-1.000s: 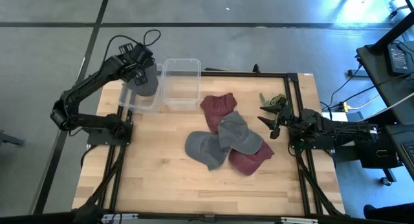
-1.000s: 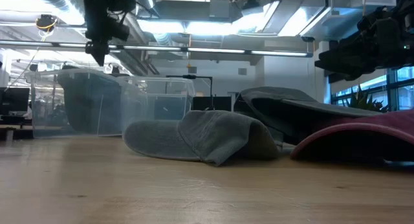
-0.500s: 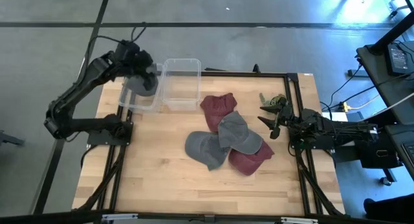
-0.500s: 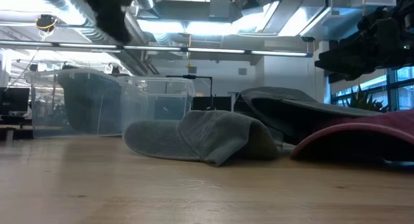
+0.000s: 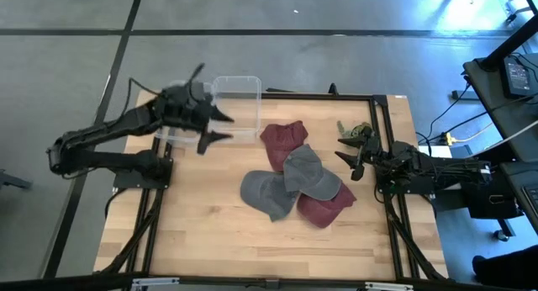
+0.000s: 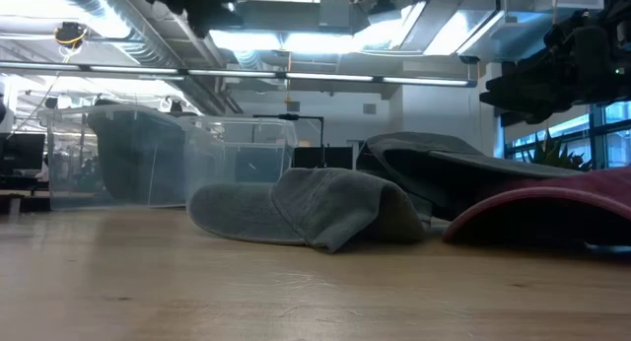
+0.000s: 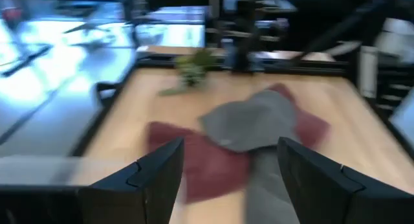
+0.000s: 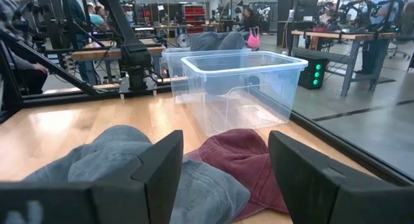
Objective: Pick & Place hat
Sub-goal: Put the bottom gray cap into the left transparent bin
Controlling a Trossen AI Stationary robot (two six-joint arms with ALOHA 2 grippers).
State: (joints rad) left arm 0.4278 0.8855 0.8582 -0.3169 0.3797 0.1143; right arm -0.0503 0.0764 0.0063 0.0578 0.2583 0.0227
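Several hats lie in a heap at the table's middle: a maroon hat [image 5: 284, 138], a grey hat [image 5: 311, 173], a blue-grey hat [image 5: 267, 195] and a second maroon hat [image 5: 326, 208]. Another grey hat [image 6: 138, 164] sits inside the left clear bin [image 6: 69, 154]. My left gripper [image 5: 220, 126] hangs open above the bins' near edge, pointing toward the heap; its own view shows nothing between its fingers [image 7: 149, 179]. My right gripper [image 5: 349, 156] waits open at the table's right edge, level, facing the hats [image 8: 123, 159].
A second clear bin [image 5: 235, 106] stands right of the first at the far left. A green bundle [image 5: 357, 131] lies at the far right by my right arm. Bare wood stretches along the near edge [image 5: 252, 249]. People and benches show beyond the table.
My left gripper has swung from above the left bin toward the table's middle. It has tipped up from pointing down to nearly level, and has stayed open. The grey hat stays in the bin. The heap of hats has not moved.
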